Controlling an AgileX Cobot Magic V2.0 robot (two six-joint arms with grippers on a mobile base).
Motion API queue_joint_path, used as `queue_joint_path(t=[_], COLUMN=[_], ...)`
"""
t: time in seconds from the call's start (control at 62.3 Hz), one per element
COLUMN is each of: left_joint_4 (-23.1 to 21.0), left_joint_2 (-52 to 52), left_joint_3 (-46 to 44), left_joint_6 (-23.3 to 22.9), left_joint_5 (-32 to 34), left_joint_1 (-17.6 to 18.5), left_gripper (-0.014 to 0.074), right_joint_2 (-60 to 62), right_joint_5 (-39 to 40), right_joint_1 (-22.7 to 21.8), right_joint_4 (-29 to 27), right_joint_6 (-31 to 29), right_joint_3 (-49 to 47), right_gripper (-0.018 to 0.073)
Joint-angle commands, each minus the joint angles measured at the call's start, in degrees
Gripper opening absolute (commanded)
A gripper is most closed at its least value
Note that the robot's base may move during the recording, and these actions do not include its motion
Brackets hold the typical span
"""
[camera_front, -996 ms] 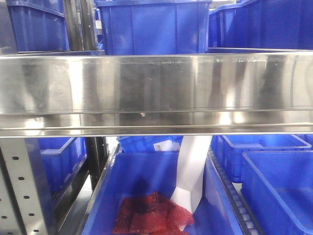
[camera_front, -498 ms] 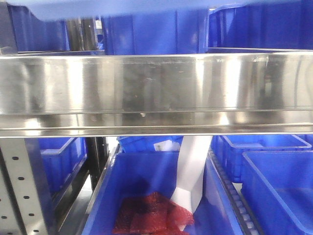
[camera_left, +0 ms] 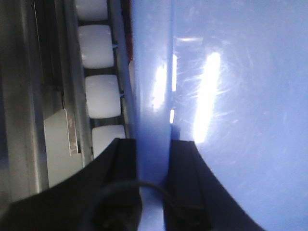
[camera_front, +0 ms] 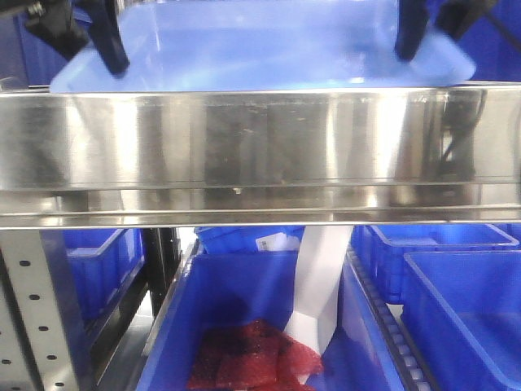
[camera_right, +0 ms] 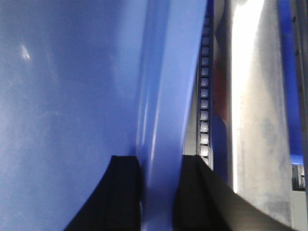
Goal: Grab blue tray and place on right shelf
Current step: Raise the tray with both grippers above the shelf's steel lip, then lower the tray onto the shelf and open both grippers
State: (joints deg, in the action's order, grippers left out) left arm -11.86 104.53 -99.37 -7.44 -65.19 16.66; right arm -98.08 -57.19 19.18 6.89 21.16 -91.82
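Note:
The light-blue tray (camera_front: 260, 45) hangs level just above the steel front lip of the right shelf (camera_front: 260, 147), across the top of the front view. My left gripper (camera_front: 110, 49) is shut on the tray's left rim, and my right gripper (camera_front: 411, 41) is shut on its right rim. In the left wrist view the black fingers (camera_left: 153, 144) pinch the tray's rim (camera_left: 154, 72). In the right wrist view the gripper (camera_right: 161, 161) clamps the rim (camera_right: 163, 96) the same way. The shelf surface behind the lip is hidden.
Under the shelf stands a deep blue bin (camera_front: 236, 297) holding red mesh (camera_front: 252, 358) and a white bag (camera_front: 321, 285). More deep bins (camera_front: 472, 309) stand to the right. A perforated upright (camera_front: 32, 318) is at lower left. White rollers (camera_left: 98, 53) run beside the tray.
The tray and both grippers have come down into the top of the front view and now cover the deep bins that showed behind the lip.

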Motion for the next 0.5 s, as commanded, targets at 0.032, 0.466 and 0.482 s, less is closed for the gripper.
queue_joint_path(t=[0.032,0.466,0.482], left_joint_4=[-0.4,-1.6,-1.8], left_joint_2=[-2.9,-3.9,-4.1], left_joint_3=[-1.9,-1.9,-1.9], left_joint_6=[0.4,1.3,2.0], left_joint_5=[2.4,4.1,4.1], left_joint_1=[-1.3,-1.5,-1.4], left_gripper=[0.0071,0.0558,0.0555], right_joint_2=[2.8,3.8,4.1], right_joint_5=[1.7,2.1,2.1], right_joint_1=[-0.4,-0.4,-0.4], right_joint_4=[3.3,3.3,3.3], right_joint_6=[-1.4,-1.4,-1.4], right_joint_3=[-2.2,-2.2,-2.2], right_gripper=[0.0274,0.0631,0.0629])
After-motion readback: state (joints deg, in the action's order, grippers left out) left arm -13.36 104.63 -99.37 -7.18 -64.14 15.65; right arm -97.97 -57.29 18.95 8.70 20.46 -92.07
